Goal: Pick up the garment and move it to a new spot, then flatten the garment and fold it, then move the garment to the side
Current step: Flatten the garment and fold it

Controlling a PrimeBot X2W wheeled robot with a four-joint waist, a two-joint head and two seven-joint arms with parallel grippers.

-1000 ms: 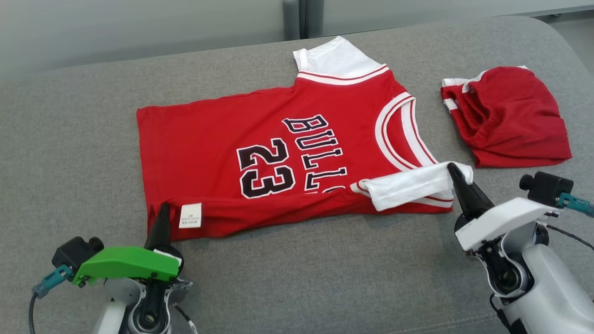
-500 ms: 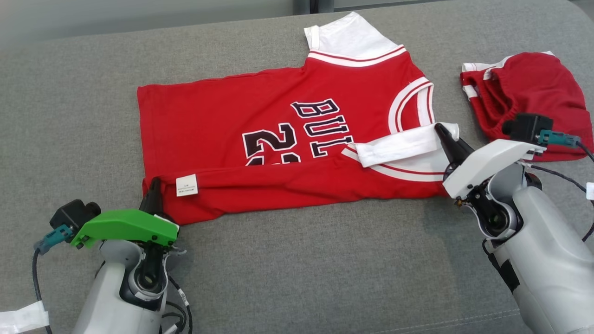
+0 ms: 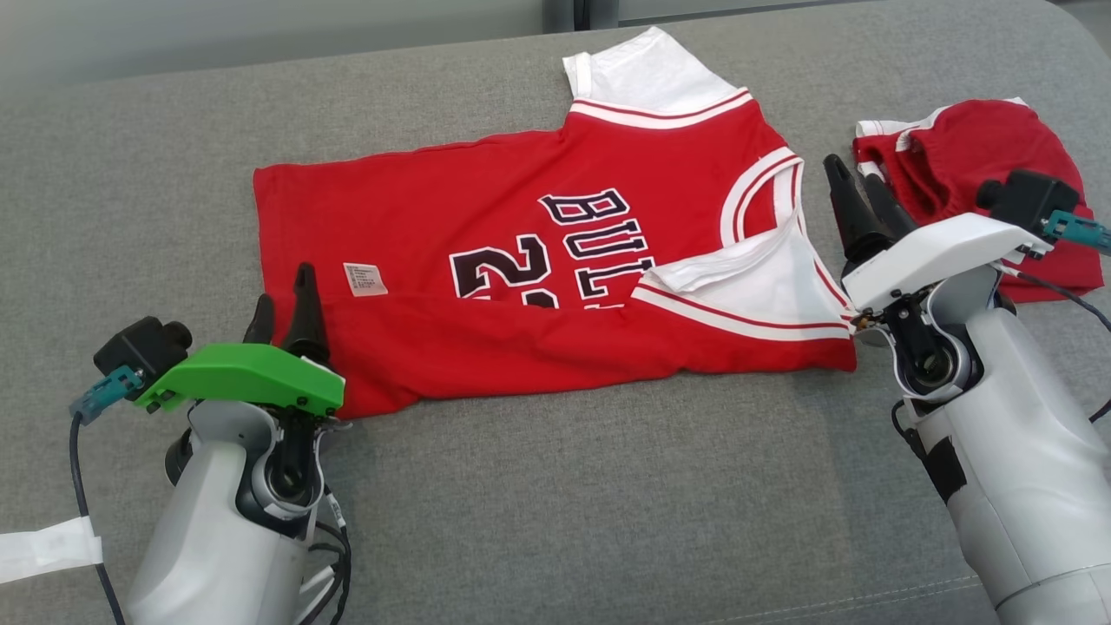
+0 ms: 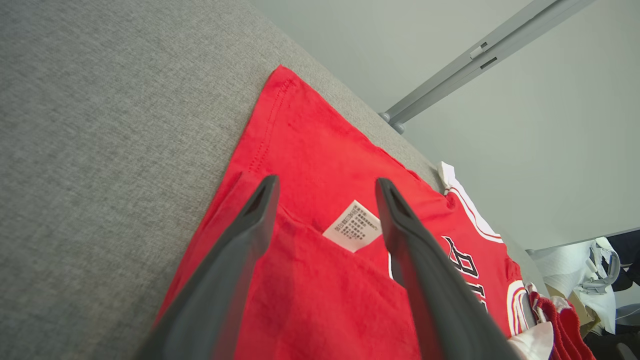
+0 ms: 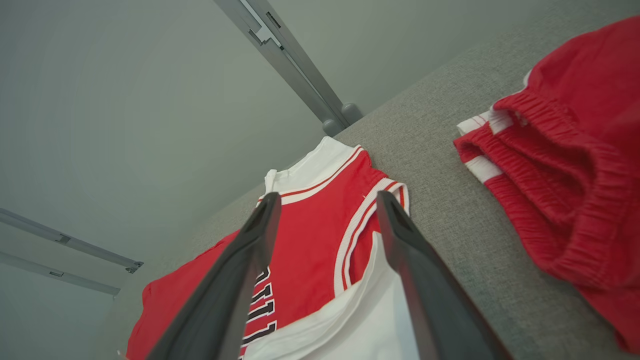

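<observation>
Head view showed my left gripper [image 3: 282, 288] and right gripper [image 3: 851, 170] both spread wide and empty, one at each end of the red Bulls jersey [image 3: 538, 260], which lay on the grey cushion [image 3: 564, 503], near edge folded over.

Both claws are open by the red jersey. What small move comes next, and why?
Probably draw both arms back toward the near edge of the jersey. The left gripper and right gripper stand open, the near edge already lies folded over, the far sleeve still unfolded.
</observation>
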